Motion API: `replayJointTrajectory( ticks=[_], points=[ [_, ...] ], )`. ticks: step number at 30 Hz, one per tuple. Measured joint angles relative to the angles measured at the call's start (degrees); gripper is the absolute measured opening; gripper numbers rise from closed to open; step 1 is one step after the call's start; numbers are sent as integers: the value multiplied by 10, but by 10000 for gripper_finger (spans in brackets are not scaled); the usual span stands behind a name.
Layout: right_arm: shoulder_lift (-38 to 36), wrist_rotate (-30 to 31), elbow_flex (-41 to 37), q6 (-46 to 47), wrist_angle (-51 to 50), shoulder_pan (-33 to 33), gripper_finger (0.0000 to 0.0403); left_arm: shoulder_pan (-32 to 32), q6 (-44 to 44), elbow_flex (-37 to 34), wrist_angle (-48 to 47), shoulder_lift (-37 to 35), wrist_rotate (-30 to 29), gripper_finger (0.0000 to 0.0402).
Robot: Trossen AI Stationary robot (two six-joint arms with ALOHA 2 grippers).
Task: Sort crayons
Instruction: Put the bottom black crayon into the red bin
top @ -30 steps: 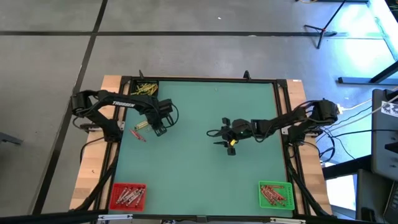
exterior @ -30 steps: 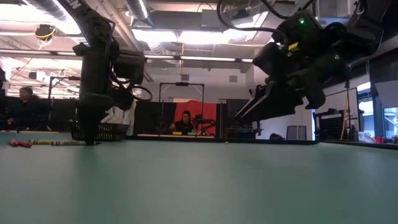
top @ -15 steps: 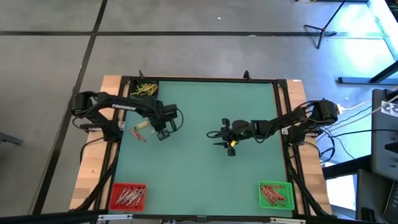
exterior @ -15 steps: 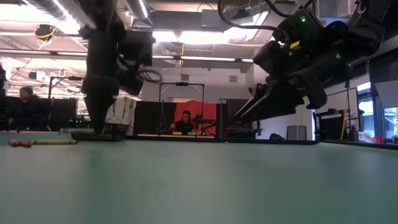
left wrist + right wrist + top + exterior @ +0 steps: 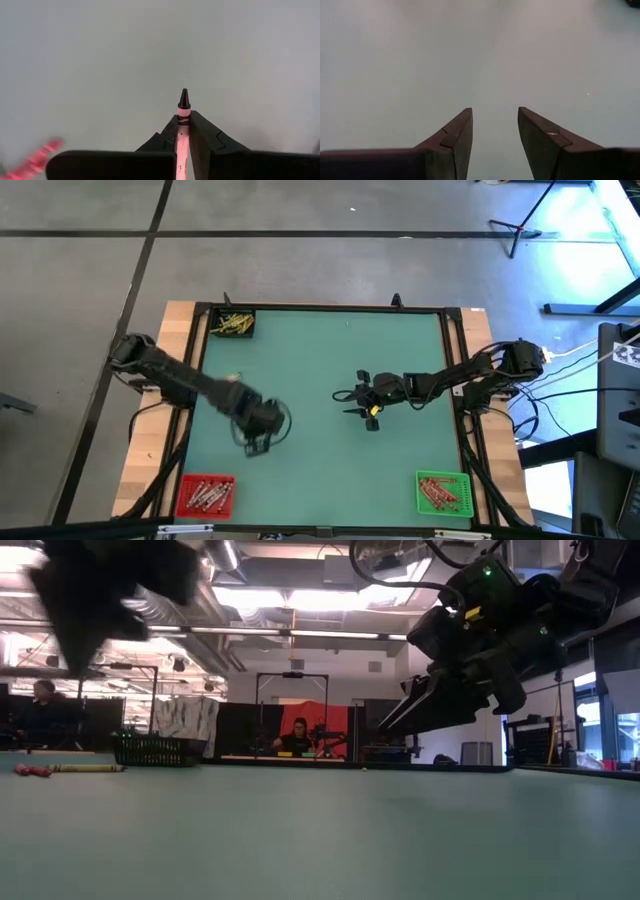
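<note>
Gripping a thin pink-red crayon (image 5: 182, 131) between its two dark fingers, the left gripper (image 5: 256, 442) is hanging over the near-left part of the green table mat (image 5: 330, 450). In the left wrist view the crayon is lying lengthwise in the slot between the clamped fingers, its dark pointed tip sticking out just past the fingertips (image 5: 200, 127), with the bare mat beyond it. A blurred pink-red crayon (image 5: 35, 159) is showing at the edge of that same view, apart from the gripper.

Just nearer than the gripper, at the table's near-left corner, a red square bin (image 5: 205, 495) is holding several crayons. At the near-right corner a green square bin (image 5: 442, 491) is holding more reddish crayons.

Farther out, near the middle of the mat, the right gripper (image 5: 366, 413) is hovering with its fingers spread apart and nothing between them; the right wrist view is showing only bare mat past its fingertips (image 5: 461, 125).

In the low view a pinkish crayon (image 5: 33, 770) and a yellowish crayon (image 5: 88, 768) are lying end to end on the mat. At the far-left corner a black square bin (image 5: 231, 324) is holding a heap of yellow crayons (image 5: 233, 323).
</note>
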Motion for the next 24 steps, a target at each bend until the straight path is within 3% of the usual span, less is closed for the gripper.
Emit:
replayJointTrajectory(
  ticks=[12, 18, 24],
  points=[
    [0, 0, 0, 1, 0, 0, 154, -237, -374, 0, -7, 0, 83, 11],
    [0, 0, 0, 1, 1, 0, 154, -301, -484, 0, 26, 12, 12, 12],
    [0, 0, 0, 0, 3, 0, 154, -328, -498, 0, 94, 35, 0, 12]
  ],
)
